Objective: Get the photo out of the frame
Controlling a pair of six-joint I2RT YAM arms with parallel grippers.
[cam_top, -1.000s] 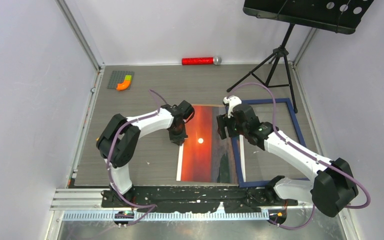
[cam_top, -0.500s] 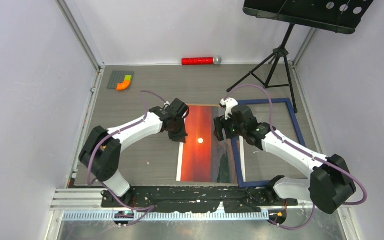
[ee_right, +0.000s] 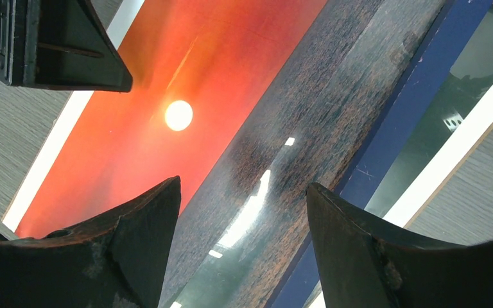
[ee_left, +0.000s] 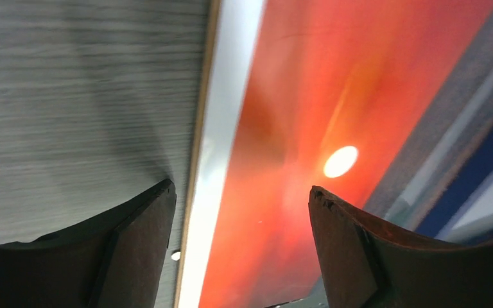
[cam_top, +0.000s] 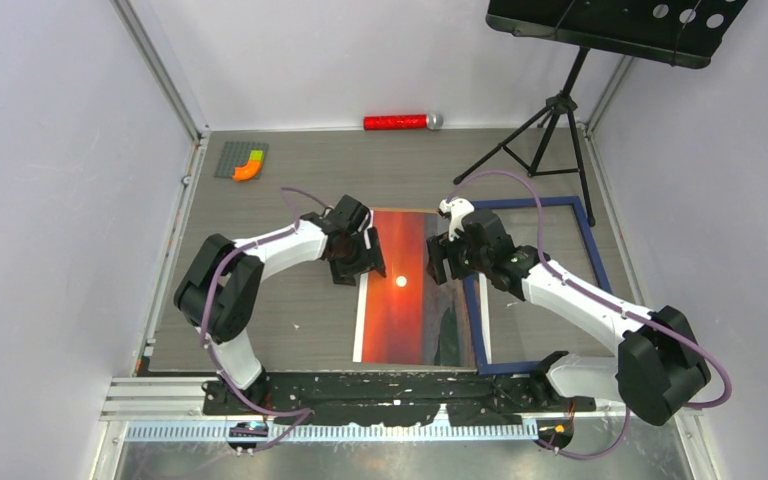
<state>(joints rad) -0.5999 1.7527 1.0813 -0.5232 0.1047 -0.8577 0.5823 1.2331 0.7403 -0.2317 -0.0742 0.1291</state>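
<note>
Wide-open left claw [ee_left: 241, 189] and right claw [ee_right: 244, 183] hover over the sunset photo [cam_top: 400, 300] (blue frame [cam_top: 560, 203] just beside the right claw); careless pinching could crease the photo.

Even bright light overhead; glare streaks on photo [ee_right: 250, 205]; left wrist view blurry.

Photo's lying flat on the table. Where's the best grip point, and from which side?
Probably the left long white edge of the photo, coming from the left with the left end effector, open right above it. That edge has only table beside it; the right edge runs along a rail of the frame. The sheet lies flat and thin, so a finger must slip under.
</note>
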